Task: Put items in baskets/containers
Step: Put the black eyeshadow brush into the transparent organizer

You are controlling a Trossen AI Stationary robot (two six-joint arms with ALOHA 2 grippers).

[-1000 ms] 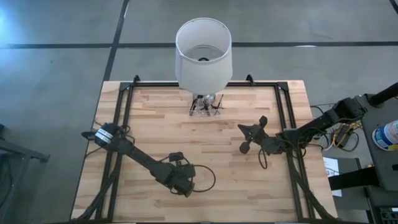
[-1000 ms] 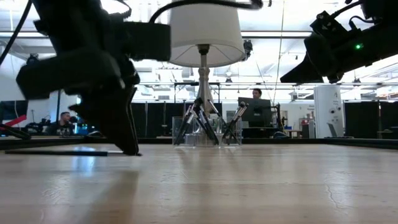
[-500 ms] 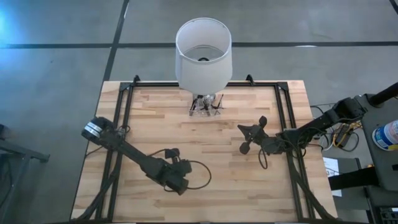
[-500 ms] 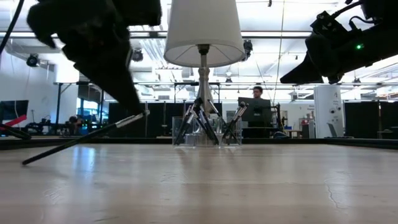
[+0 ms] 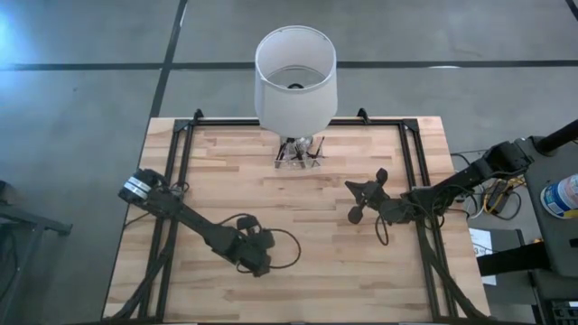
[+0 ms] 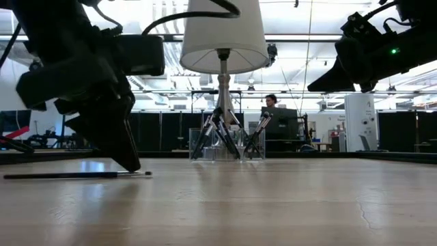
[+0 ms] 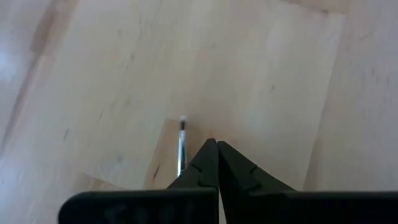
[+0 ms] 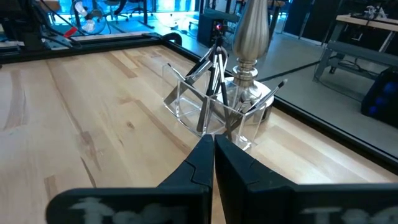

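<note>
One thin dark stick [image 6: 75, 175] lies flat on the table near its left side; in the left wrist view its pale-tipped end [image 7: 182, 134] shows next to my fingers. My left gripper [image 5: 258, 264] [image 6: 131, 165] [image 7: 215, 146] is shut and points down at the table by that stick's end. Several other sticks lean inside the small clear holder [image 5: 298, 159] [image 6: 225, 145] [image 8: 208, 102] at the lamp's foot by the far edge. My right gripper [image 5: 354, 200] [image 8: 212, 142] is shut and hangs above the table's right half, facing the holder. My left gripper comes from above, its shut fingers [image 7: 202, 165] pointing down at the table. The stick [image 7: 181, 158] runs along the outer side of one finger and vanishes behind it. I cannot tell whether the finger touches it. The stick lies flat on the wood, not between the fingers.
A lamp with a large white shade [image 5: 295, 77] [image 6: 224, 34] and silvery stem [image 8: 252, 31] stands at the far edge, over the holder. Black frame rails [image 5: 181, 153] run along the table's sides. A person [image 6: 272, 102] stands in the room beyond.
My left gripper rose with one end of the stick, tilting it up while its other end stayed on the table. It then came back down, shifting slightly toward the table's left edge. The stick lies flat on the table again.
</note>
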